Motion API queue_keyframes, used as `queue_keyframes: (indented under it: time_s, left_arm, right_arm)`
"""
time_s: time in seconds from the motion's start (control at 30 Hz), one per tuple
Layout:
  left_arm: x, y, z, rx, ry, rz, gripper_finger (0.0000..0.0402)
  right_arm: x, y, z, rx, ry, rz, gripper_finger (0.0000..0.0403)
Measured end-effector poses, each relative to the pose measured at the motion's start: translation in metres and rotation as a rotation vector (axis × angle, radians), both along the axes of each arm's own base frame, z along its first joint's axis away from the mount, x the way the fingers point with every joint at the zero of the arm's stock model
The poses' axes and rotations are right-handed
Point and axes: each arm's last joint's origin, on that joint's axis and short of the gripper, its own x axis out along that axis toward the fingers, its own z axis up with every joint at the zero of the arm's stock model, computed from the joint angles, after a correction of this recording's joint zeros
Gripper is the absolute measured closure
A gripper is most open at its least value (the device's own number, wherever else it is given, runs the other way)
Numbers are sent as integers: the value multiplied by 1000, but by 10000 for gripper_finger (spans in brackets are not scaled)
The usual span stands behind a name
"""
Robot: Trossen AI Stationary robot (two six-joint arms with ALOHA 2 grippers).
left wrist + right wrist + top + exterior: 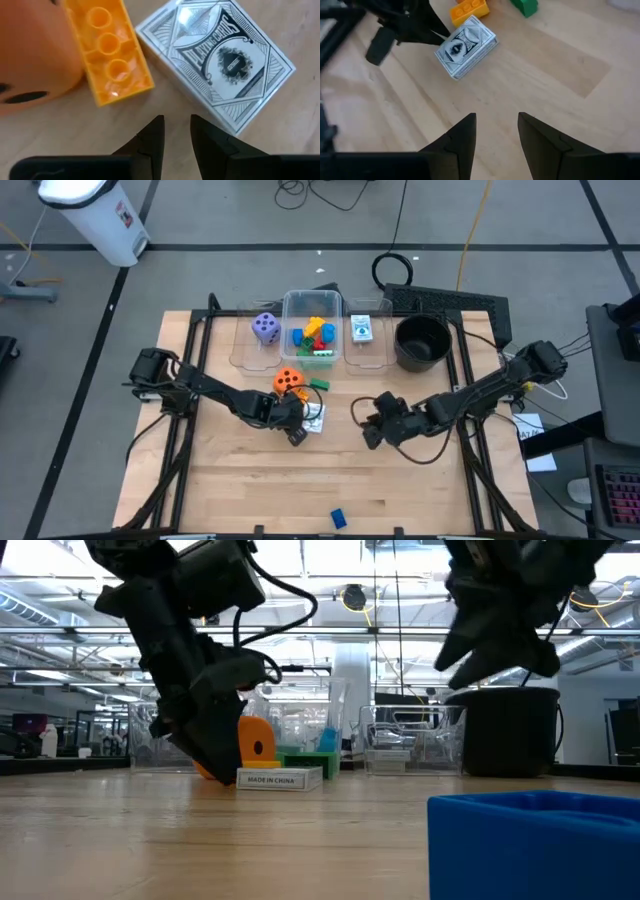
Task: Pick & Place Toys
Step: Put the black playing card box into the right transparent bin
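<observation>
White, with a dark ornate printed back, the card pack (220, 65) lies flat on the wooden table (250, 490) near its middle; its short end reads "MADE IN CHINA" in the low view. Just beside it sits a yellow block (112, 55) with round studs, and next to that the orange die (288, 381) with black dots; a green block (525, 6) lies close by on the wood. One blue block (338, 519) rests alone near the table's front edge, well apart from the others. Left gripper (175, 132) is down at the table just beside the pack, its fingers nearly closed with only a narrow gap between them, holding nothing. Right gripper (495, 131) hovers above bare wood to the right of the pack, fingers parted, empty. Along the far side stand clear tubs: the middle tub (290, 305) holds mixed red, yellow, blue and green blocks; the purple die (264, 328) sits in the tray to its left; a second small card box (362, 329) stands in the tray to its right. Black round pot (422, 342) stands at the right end of the row; contents cannot be made out. Grey floor with cables surrounds the table; the low view shows a bright hall with ceiling trusses.
</observation>
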Motion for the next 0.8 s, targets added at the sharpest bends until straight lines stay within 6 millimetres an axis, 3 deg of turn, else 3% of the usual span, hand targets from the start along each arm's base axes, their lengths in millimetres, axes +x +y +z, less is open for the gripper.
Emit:
queue_keyframes:
  time_s: [0.33,0.63,0.8]
  left_arm:
    - [15,-4,1,-75,-97,-17,305]
    - [33,-7,17,-85,-330,-58,305]
    - [37,-8,32,-106,-375,-159,305]
  right_arm:
    - [-14,-7,-1,5,-57,-65,284]
    - [-2,-10,11,-39,-189,-19,315]
    - [7,-9,24,-62,-332,-13,323]
